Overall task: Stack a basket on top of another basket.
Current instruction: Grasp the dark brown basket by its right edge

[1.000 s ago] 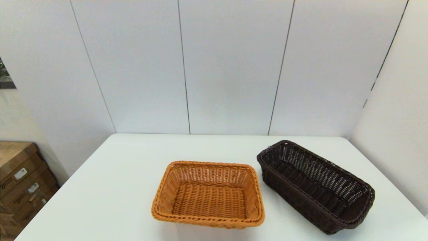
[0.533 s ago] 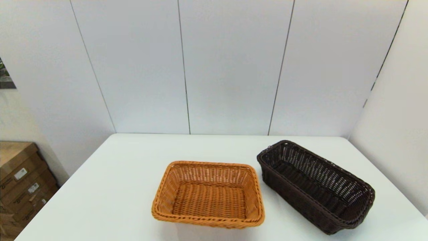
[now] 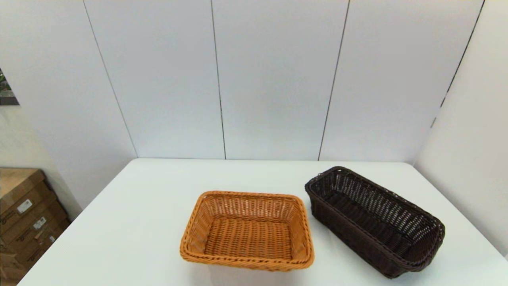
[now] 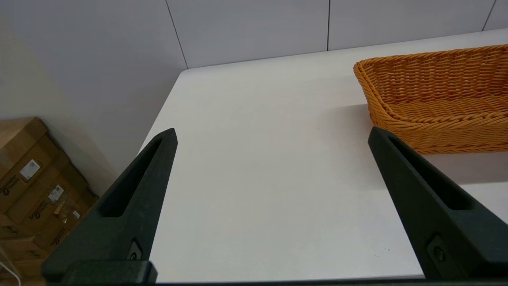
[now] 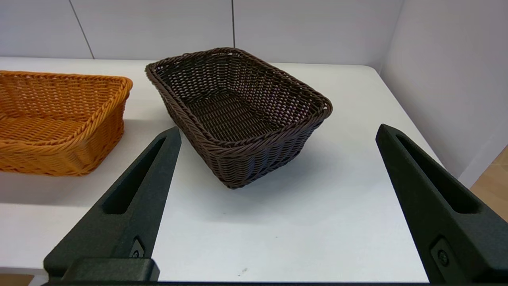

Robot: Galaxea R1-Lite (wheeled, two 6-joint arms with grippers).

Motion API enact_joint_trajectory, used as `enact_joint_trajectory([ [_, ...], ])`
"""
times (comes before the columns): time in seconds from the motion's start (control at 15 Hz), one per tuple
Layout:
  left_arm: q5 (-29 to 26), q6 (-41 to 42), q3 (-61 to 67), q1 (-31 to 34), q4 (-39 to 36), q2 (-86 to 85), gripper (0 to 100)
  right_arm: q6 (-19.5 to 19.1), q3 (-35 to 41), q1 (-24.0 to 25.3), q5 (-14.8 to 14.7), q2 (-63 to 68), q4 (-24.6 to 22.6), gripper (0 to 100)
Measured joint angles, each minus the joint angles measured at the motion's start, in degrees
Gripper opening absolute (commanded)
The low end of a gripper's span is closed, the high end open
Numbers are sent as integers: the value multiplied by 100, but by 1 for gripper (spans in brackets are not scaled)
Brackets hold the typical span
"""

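White surface (image 3: 131, 222): my right gripper (image 5: 278, 133), jaws apart, faces the dark basket (image 3: 373, 220); its open weave may snag, probably tipping the orange basket (image 3: 248, 230).

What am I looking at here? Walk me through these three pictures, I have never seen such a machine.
It is a two-armed robot at a white table. One picture comes from a camera on its head, the other two from cameras on its wrists. The black prongs are its claws: the left claw and the right claw, both open and holding nothing. On the table sit an orange basket and, apart on its right, a dark brown basket. Both are empty. The brown one is to be stacked on the orange one; that has not started.
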Motion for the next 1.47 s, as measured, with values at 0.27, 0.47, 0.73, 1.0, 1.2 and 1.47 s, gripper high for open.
enact_joint_trajectory([
  [0.27,-2,0,0,0,-2,0,100,-55,-358,0,129,65,176,100],
  [0.47,2,0,-2,0,0,0,100,-38,-1100,0,247,511,492,100],
  [0.73,0,-2,-2,0,2,0,100,-38,-1902,10,267,1390,562,100],
  [1.0,-2,-2,-2,0,2,0,100,-22,-2601,-9,201,2331,1039,100],
  [1.2,0,0,-2,0,2,0,100,215,-3421,-50,110,2989,2089,100],
  [1.47,0,0,-2,0,0,0,100,529,-4228,-274,30,3841,2964,100],
])
